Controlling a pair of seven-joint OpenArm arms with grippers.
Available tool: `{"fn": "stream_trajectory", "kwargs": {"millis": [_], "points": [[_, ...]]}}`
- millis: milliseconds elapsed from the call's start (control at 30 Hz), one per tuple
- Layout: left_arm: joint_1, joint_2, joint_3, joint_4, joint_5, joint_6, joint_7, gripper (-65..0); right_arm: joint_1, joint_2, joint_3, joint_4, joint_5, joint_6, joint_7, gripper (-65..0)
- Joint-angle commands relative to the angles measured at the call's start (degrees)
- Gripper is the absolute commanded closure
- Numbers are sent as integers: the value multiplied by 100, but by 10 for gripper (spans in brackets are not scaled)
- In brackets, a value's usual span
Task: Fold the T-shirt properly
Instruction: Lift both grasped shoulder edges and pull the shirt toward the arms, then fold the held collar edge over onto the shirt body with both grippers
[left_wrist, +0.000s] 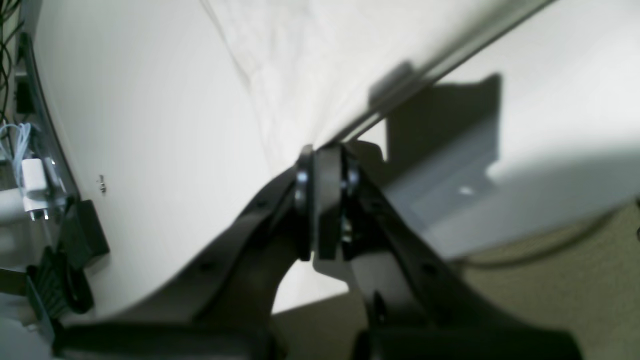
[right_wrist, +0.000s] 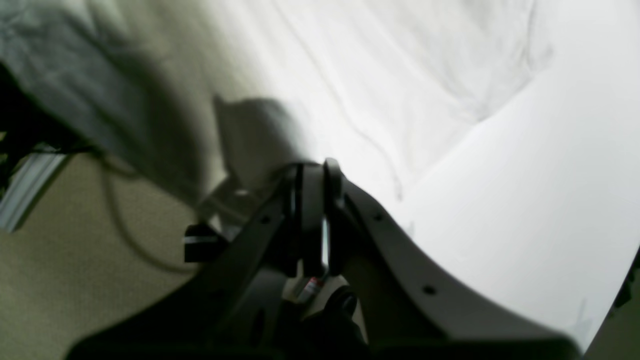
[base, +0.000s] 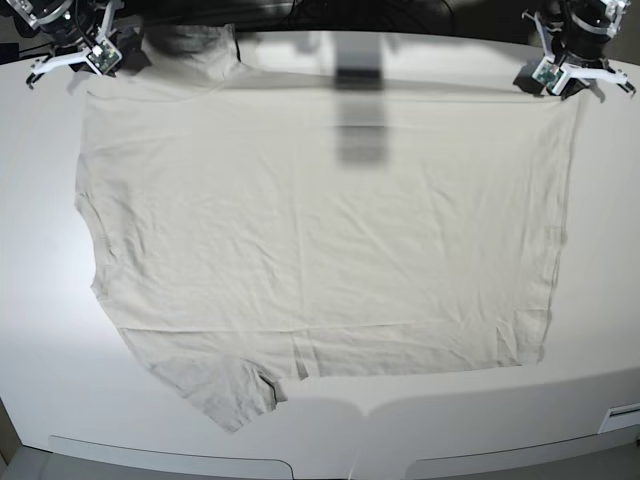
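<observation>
Cloth: the plain off-white short-sleeved cotton T-shirt (base: 320, 240) lies spread flat over most of the white round-edged bench (base: 30, 330), one sleeve pointing toward 7 o'clock, the other up at 11 o'clock.
Left claw (left_wrist: 324, 165): at the 1 o'clock corner in the base view; its black jaws are pressed together, and the shirt's edge runs straight into them, so it looks pinched on that corner.
Right claw (right_wrist: 312, 172): at the 11 o'clock corner; jaws likewise drawn together, with cloth bunched up against the tips. I judge it has the fabric, though the blur leaves some doubt.
Why held so: each arm has one end of the same far edge, which lets the pair lift and carry that edge evenly without skewing the cloth.
Stage: the shirt is unfolded, so the first fold looks not yet made.
Risk: one corner slipping free would leave a crooked crease.
</observation>
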Motion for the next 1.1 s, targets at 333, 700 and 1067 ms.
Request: {"fn": "stream_trajectory", "kwargs": {"millis": [333, 700, 1067], "points": [[492, -79, -111, 297, 627, 990, -74, 0, -186, 70, 240, 741, -11, -334, 35, 0], [-629, -76, -649, 590, -369, 341, -223, 0, 1167, 94, 149, 776, 396, -350, -101, 0], [-2107, 111, -643, -323, -1032, -765, -260, 0, 3058, -251, -885, -289, 391, -319, -103, 0]]}}
